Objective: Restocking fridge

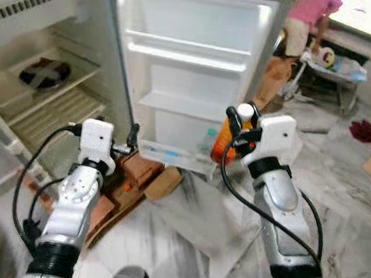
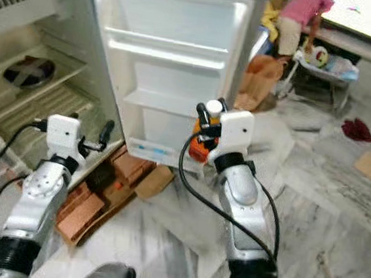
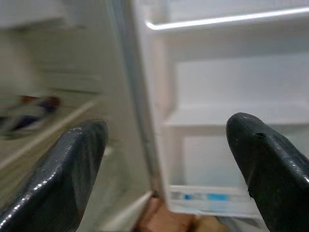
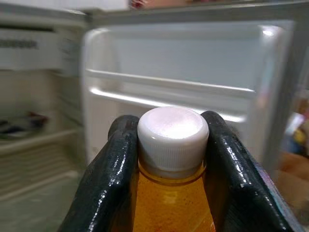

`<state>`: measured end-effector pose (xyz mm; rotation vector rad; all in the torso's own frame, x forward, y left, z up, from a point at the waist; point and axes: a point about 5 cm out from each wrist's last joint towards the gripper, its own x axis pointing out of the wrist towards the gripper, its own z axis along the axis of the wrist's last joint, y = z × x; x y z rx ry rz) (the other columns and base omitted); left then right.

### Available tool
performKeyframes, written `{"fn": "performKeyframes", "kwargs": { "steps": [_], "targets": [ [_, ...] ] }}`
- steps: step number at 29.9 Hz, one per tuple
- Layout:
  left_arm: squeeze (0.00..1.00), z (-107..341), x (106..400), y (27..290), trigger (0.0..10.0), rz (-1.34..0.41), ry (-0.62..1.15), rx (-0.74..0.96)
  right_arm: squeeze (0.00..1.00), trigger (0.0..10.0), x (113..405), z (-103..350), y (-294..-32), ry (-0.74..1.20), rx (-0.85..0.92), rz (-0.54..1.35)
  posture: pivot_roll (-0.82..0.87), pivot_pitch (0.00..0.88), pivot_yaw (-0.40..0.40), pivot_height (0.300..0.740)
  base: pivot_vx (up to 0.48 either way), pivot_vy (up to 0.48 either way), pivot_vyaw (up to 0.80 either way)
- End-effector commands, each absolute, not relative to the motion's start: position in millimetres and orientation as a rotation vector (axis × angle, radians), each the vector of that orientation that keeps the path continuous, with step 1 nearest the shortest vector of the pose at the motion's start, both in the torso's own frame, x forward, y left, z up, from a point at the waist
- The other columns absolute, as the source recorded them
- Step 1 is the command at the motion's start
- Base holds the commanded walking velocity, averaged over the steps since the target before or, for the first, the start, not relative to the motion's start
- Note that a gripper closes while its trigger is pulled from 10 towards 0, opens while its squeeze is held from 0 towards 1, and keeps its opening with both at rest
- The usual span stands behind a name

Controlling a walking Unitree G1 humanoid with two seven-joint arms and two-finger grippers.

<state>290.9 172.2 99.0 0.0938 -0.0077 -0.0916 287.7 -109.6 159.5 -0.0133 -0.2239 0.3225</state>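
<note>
You are mid-carry: the right tool [image 1: 241, 123] is clamped on the neck of the bottle [image 1: 223, 141], an orange drink with a white cap [image 4: 173, 132], one finger on each side just under the cap. The bottle hangs upright in front of the open fridge door [image 1: 191, 67], near the door's lower right corner and not yet resting on anything. The bottom door bin [image 1: 174, 154] already holds a clear bottle [image 1: 205, 143] toward its right end; the two door shelves above it look bare. The left tool [image 1: 131, 138] has its fingers apart and grips nothing, hovering by the hinge edge between the door and the fridge shelves [image 1: 51, 100].

The placing step seems next. It calls for carrying the bottle over the bin's front lip, to the left of the clear bottle, lowering until the base sits, and only then releasing. Keep the bottle upright, and watch the lip, which could catch its base.
</note>
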Motion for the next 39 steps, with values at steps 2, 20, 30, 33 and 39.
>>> {"fn": "performKeyframes", "kwargs": {
  "steps": [2,20,30,33,39],
  "targets": [
    [0.0,100,291,166,10.0,-0.138,0.0,0.074,0.0,10.0,289,163,-115,-0.247,-0.015,0.29,-0.01,0.039,-0.003,0.74,0.0,0.463,0.0],
    [0.0,102,287,164,10.0,-0.139,-0.056,0.09,0.0,10.0,284,143,-141,-0.208,-0.094,0.184,0.01,0.029,-0.021,0.74,0.062,0.198,0.0],
    [0.0,96,263,187,10.0,-0.092,-0.047,0.157,0.0,10.0,275,128,-166,-0.168,-0.171,0.101,0.02,0.042,-0.019,0.74,0.0,0.0,0.0],
    [0.0,95,263,186,10.0,-0.112,-0.056,0.156,0.0,10.0,277,128,-165,-0.175,-0.177,0.108,0.01,0.043,-0.02,0.74,0.232,0.0,0.0],
    [0.0,100,269,179,10.0,-0.118,-0.067,0.135,0.0,10.0,280,130,-158,-0.189,-0.16,0.142,0.01,0.044,-0.019,0.74,0.429,0.0,0.0]
  ]
}}
